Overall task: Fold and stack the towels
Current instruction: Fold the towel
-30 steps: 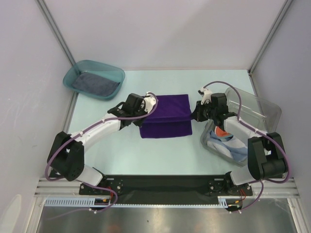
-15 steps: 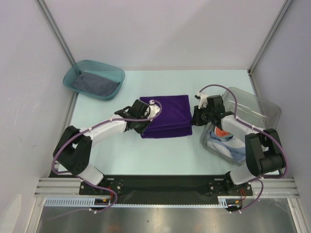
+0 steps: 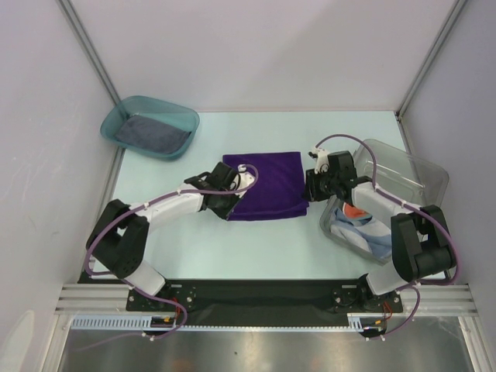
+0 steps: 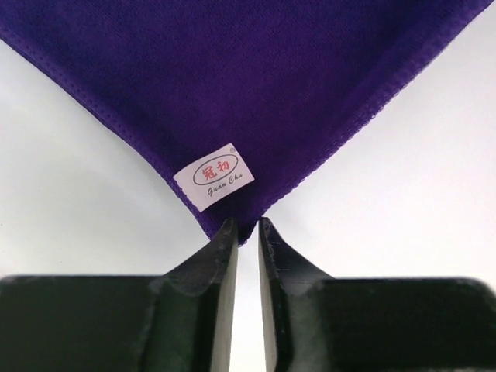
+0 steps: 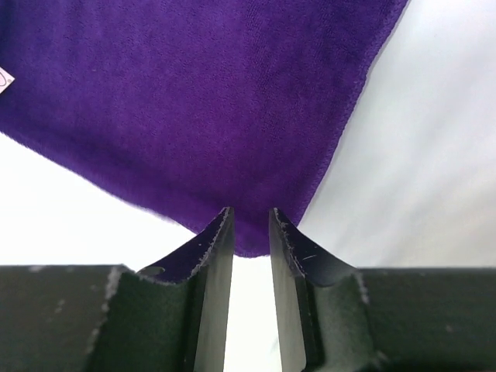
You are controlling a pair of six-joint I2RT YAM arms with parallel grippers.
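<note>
A deep purple towel (image 3: 267, 186) lies folded flat in the middle of the table. My left gripper (image 3: 230, 209) sits at its near left corner. In the left wrist view the corner with a white label (image 4: 215, 177) ends right at the gripper (image 4: 246, 225), whose jaws stand slightly apart, open. My right gripper (image 3: 308, 190) is at the towel's near right corner. There the purple towel (image 5: 194, 101) reaches just between the tips of the gripper (image 5: 248, 213), which is open with a clear gap. A dark grey-blue towel (image 3: 153, 133) lies in the teal tray.
The teal tray (image 3: 116, 116) stands at the back left. A clear plastic bin (image 3: 403, 182) lies at the right, close behind my right arm, with light-blue and orange towels (image 3: 364, 229) inside. Walls close in the table on the left, back and right.
Both grippers moved toward the near edge, laying the towel's upper layer down onto the lower one. Both pairs of jaws have parted from shut.
</note>
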